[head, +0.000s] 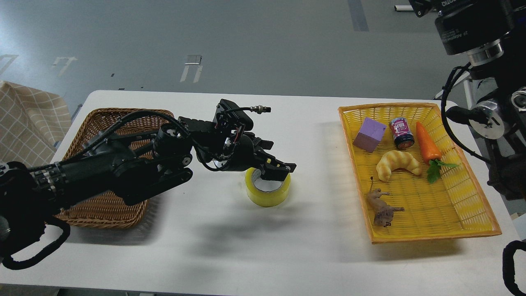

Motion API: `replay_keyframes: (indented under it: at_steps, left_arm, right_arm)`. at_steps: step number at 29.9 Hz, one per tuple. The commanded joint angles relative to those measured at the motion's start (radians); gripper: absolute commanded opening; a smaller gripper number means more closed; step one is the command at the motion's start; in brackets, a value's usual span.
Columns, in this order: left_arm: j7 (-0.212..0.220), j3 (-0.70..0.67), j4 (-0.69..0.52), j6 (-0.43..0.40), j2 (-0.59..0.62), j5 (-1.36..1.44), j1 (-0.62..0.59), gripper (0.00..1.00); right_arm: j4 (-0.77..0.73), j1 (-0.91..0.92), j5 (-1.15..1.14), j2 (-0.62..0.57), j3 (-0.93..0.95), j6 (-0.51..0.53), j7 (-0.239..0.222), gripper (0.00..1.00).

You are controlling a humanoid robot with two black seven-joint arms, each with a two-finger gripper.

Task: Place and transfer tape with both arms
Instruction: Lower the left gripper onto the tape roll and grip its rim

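From the head view, your left gripper [274, 169] reaches down toward the tape [268, 187], a glossy translucent yellow ring lying flat on the smooth white table [213, 238] between the two baskets, its black fingers wide open. To the left sits a brown woven wicker basket [102, 205]; to the right a yellow plastic mesh tray [464, 213] holds a purple cube [370, 134], a small can [401, 132], a carrot [427, 144], a ridged croissant [397, 164] and a toy animal [382, 207]. Your right arm [485, 82] rises at the far right, and you cannot tell its gripper's state, since it lies outside the frame.
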Motion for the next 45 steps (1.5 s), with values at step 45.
replay_keyframes:
  at_steps: [45]
  left_arm:
    - [-0.008, 0.003, 0.098, 0.050, 0.042, -0.041, 0.120, 0.98]
  right_arm:
    - [0.017, -0.037, -0.001, 0.000, 0.001, -0.001, 0.000, 1.00]
